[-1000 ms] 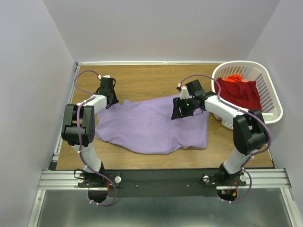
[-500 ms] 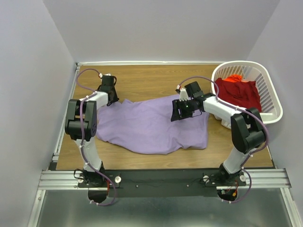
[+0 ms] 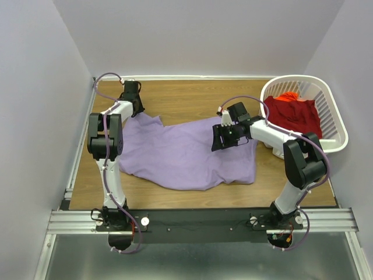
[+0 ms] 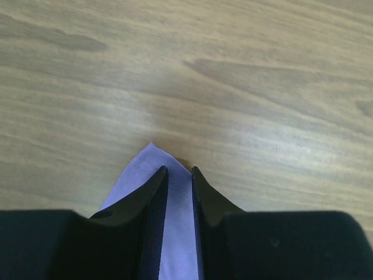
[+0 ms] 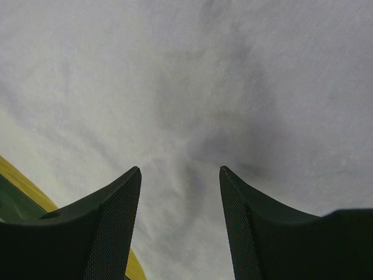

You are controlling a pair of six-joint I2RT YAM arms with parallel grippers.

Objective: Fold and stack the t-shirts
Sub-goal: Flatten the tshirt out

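- At the cloth's far left corner, left gripper [image 4: 179, 175] narrowed almost shut, black fingers [image 4: 148, 195] nipping a pointed corner of the light purple soft cloth t-shirt [image 3: 186, 157]; stitched hem visible on that corner, its tip poking out just past the fingertips over bare wood.
- Over the far right part of the same shirt, right gripper [image 3: 220, 139] with jaws standing well apart and nothing held between them; only flat cloth seen below, contact with it not decidable from either view.
- Purple shirt spread unfolded and rumpled across the middle of the brown wood-grain table [image 3: 186, 99], near edge curved, far left corner tapering up to the left gripper.
- Left arm [image 3: 106, 137] stretched along the table's left side; right arm [image 3: 274, 135] reaching inward from the right, forearm passing just beside the basket.
- Deep red soft cloth t-shirt [image 3: 294, 114] bunched inside the white slatted plastic laundry basket [image 3: 337, 125], at the table's far right corner, apart from the purple shirt.
- Plain pale walls [image 3: 204, 41] on three sides; metal mounting rail [image 3: 198, 220] along the near edge, carrying both arm bases.
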